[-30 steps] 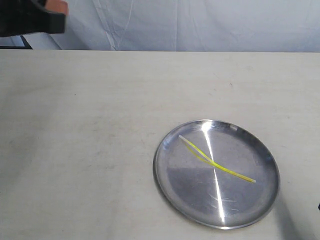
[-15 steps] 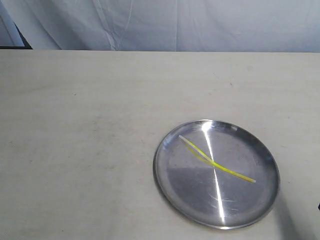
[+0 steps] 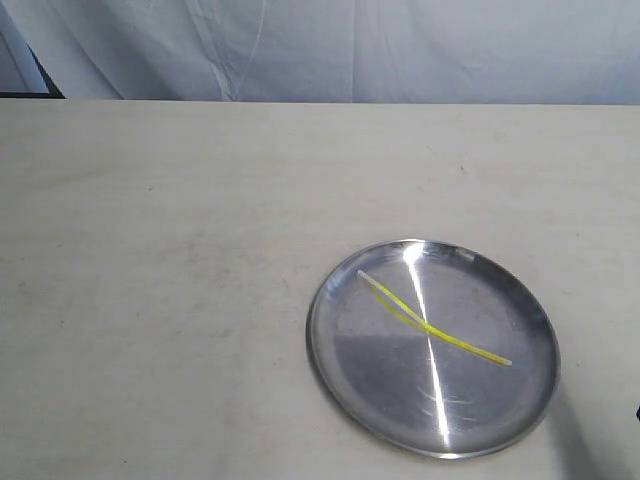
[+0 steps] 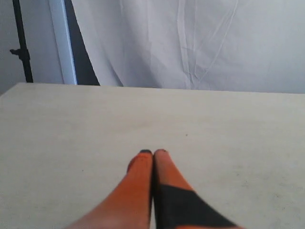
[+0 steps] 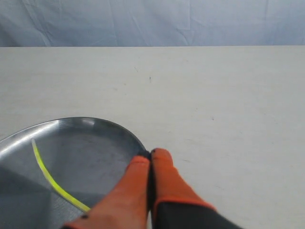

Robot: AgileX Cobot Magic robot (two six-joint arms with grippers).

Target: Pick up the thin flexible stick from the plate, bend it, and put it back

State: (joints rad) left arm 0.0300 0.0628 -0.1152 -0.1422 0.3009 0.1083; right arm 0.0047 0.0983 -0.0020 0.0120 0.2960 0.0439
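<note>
Beige surface (image 3: 180, 250) fills the exterior view, with the shiny silver plate (image 3: 480, 290) toward its near right. The left end effector (image 4: 153, 152), orange fingers pressed together and empty, hangs over bare surface, angled forward and down. The right end effector (image 5: 149, 153) is likewise clenched on nothing, its tips by the plate's edge. The thin yellow stick (image 3: 432, 328) lies slightly bent across the plate, apart from both. A second ago the left end effector showed at the exterior view's upper left corner; now it is gone from there.
</note>
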